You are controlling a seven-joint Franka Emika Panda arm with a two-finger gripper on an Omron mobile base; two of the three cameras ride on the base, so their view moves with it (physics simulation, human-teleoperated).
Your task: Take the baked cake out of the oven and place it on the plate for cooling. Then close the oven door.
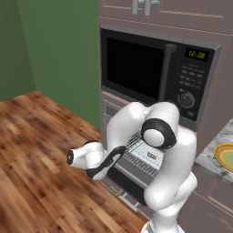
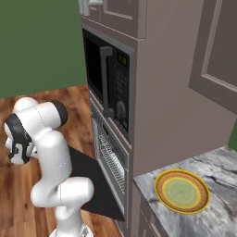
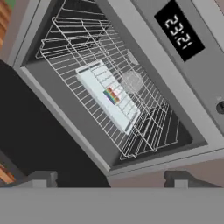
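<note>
Right now, working from the oven as your landmark:

Oven: its door is tilted partway down, so the cavity is open to you, below the black microwave.

Cake: a pale flat slab with a small coloured mark, lying on the wire rack inside the oven, roughly mid-rack.

Gripper: hovering just outside the oven mouth above the door, fingertips spread apart and holding nothing, aimed at the rack.

Plate: yellow-rimmed, on the stone counter to the oven's right, bare and waiting.

Handling: you should treat the cake as light but soft and crumbly; a hard pinch would likely dent or break it. It sits low on the wires, so there's little to get under.

Where to grip: take it across the narrow width near the middle, fingers straddling the long edges, and keep it level on the way out.

Risk: fingertips could snag the rack wires.
</note>
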